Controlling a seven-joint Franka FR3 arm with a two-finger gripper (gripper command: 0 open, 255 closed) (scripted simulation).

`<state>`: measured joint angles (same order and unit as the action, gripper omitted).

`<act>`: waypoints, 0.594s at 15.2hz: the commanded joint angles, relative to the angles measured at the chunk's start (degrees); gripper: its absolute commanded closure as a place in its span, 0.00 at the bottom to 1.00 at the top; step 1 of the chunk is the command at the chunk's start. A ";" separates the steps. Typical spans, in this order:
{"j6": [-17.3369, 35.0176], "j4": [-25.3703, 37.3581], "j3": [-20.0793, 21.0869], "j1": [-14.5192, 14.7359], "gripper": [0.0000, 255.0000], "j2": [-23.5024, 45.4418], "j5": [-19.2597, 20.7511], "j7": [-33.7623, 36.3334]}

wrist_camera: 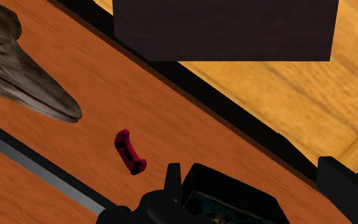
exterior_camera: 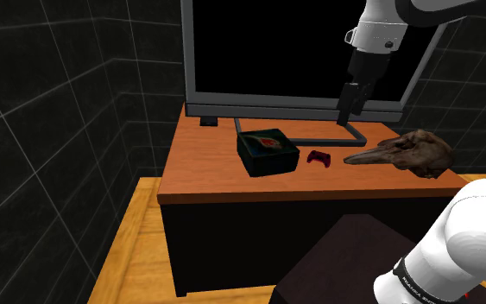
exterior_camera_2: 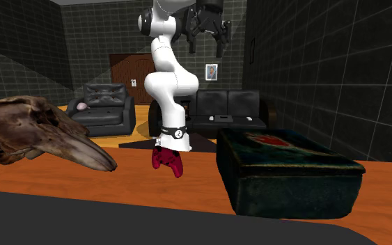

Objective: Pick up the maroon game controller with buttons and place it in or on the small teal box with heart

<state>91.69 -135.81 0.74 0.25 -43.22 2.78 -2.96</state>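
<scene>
Three things rest on the orange-brown wooden desk (exterior_camera: pixel 215 177), taken from the shoulder view's left to its right. Left of the desk's middle sits the small dark teal box (exterior_camera: pixel 267 154) with a red heart on its lid. Just beside it, not touching, the small maroon game controller (exterior_camera: pixel 320 158) lies flat near the desk's middle. Above and behind the controller, before the grey-framed black monitor (exterior_camera: pixel 267 52) at the desk's back edge, the black fingers (wrist_camera: pixel 346 191) hang spread apart, gripping nothing. At the desk's right edge lies a brown long-beaked animal skull (exterior_camera: pixel 413 151), its beak pointing toward the controller.
</scene>
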 commanded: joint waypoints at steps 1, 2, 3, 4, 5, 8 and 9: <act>0.00 0.00 0.00 0.00 0.00 0.00 0.00 0.00; 1.71 -1.38 -1.11 0.04 0.00 0.12 0.75 -2.03; 3.46 -2.68 -2.24 0.06 0.00 0.36 1.50 -4.04; 5.24 -3.88 -3.38 0.07 0.00 0.72 2.24 -6.05; 7.05 -4.98 -4.54 0.09 0.00 1.21 2.99 -8.03; 12.69 -7.69 -8.05 0.06 0.00 3.42 5.10 -14.00; 14.63 -8.39 -9.24 0.07 0.00 4.41 5.76 -15.97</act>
<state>104.09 -143.39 -7.12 0.38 -39.83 7.72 -16.57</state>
